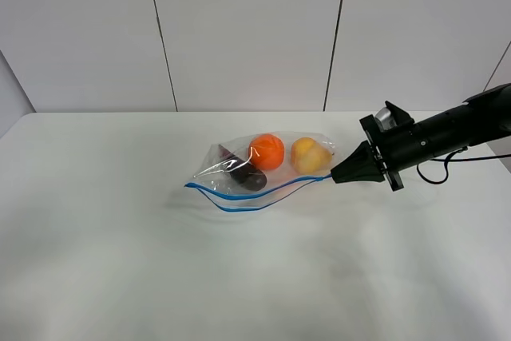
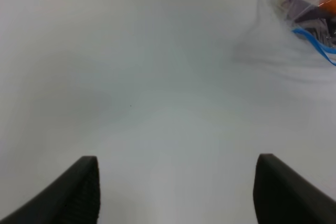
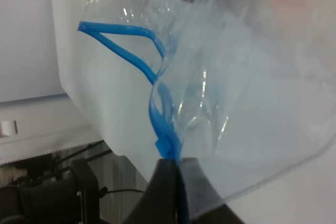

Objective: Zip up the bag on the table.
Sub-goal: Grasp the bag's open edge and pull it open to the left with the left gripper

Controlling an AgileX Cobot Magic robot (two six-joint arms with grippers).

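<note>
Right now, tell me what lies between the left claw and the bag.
Nothing but bare white table: the left wrist view shows an unbroken stretch from the open left claw to the corner of the bag.

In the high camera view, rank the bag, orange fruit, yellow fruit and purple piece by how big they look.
1. bag, clearly largest.
2. orange fruit and yellow fruit, about alike; not ranked.
3. purple piece, slimmer, partly masked by glare; placement unsure.

1 bag (image 1: 212, 167), 1 table (image 1: 120, 261), 1 orange produce pc (image 1: 267, 152), 1 yellow pc (image 1: 310, 156), 1 dk purple pc (image 1: 246, 176)
</note>
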